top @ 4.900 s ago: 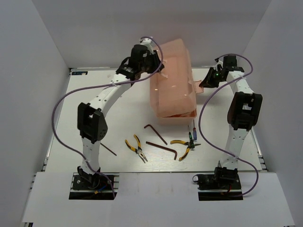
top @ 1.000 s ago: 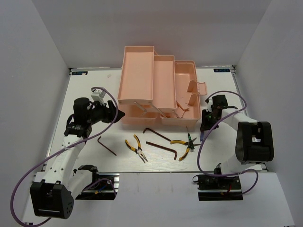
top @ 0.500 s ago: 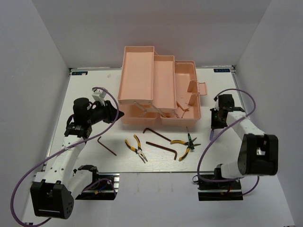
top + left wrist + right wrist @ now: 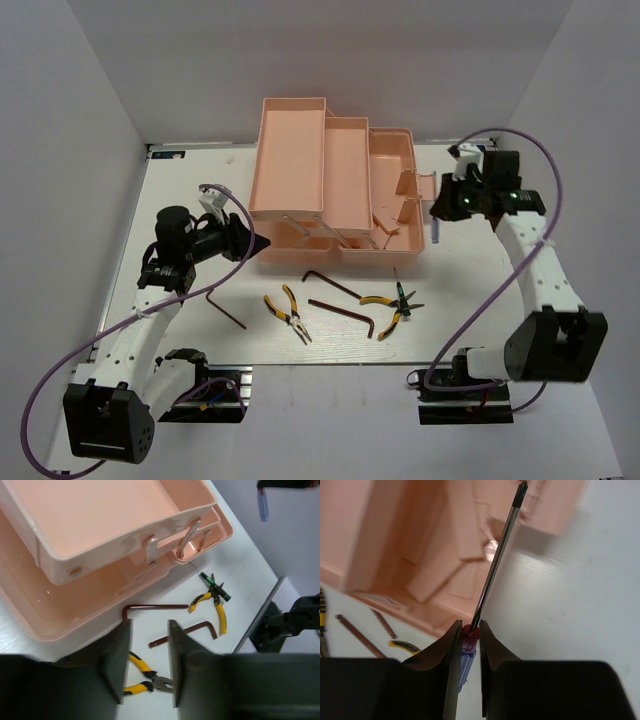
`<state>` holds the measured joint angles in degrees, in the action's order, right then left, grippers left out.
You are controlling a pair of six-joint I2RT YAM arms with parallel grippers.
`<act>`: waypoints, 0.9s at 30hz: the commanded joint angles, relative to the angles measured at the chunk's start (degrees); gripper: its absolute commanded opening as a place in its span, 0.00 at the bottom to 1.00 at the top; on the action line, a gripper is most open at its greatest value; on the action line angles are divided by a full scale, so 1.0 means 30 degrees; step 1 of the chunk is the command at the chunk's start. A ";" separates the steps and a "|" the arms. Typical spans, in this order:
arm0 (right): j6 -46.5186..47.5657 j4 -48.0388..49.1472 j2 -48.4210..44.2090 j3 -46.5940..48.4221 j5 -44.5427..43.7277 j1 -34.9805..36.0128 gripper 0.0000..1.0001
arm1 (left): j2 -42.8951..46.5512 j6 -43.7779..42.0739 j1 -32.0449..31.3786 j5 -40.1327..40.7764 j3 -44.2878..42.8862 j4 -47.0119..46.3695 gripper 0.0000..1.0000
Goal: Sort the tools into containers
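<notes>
Sorting scene viewed from above and from both wrists: the salmon-pink toolbox (image 4: 290, 160) is shown opened at the far middle of the table (image 4: 190, 180), with its tiered trays folded out toward the left. The right gripper (image 4: 467, 630) is seen above the table just beside the toolbox's right end, its fingers pressed onto the blue-handled screwdriver (image 4: 492, 565). The screwdriver is pinched at the red collar where handle meets shaft, the shaft being directed up toward the wrist camera, beside the toolbox. The left gripper (image 4: 147, 667) is held well above the table by the toolbox's near-left corner, its fingers spread and nothing gripped between them. Lying on the table in front of the toolbox are a first hex key (image 4: 225, 307) apart to the left, yellow-handled pliers (image 4: 288, 312), a second hex key (image 4: 330, 284), a third hex key (image 4: 345, 315), a second pair of pliers (image 4: 385, 310) and, at their jaws, a dark screwdriver (image 4: 403, 292)
</notes>
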<state>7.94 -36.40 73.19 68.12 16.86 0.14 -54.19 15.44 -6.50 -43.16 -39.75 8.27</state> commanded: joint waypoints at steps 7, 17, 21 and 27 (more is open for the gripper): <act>-0.2472 0.1032 0.7270 0.5504 0.2908 0.3614 0.00 | -0.0156 -0.0196 -0.0088 0.0790 0.0212 0.0406 0.62; -0.1537 0.2026 0.6370 0.4016 0.0561 0.4172 0.47 | -0.1066 -0.0548 -0.0088 0.4158 -0.0490 0.2748 0.60; 0.1640 0.1530 0.2480 0.1414 0.1662 0.4084 0.38 | -0.1066 -0.0548 -0.0088 0.7486 -0.0726 0.4006 0.33; 0.7985 -0.5004 -0.1885 -0.2954 0.5483 0.4404 0.19 | -0.1066 0.0448 -0.0088 1.0221 -0.0931 0.4801 0.15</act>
<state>19.99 -40.60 71.20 64.07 27.11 12.62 -57.89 15.42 -6.57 -19.18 -40.36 20.71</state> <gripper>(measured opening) 0.225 0.156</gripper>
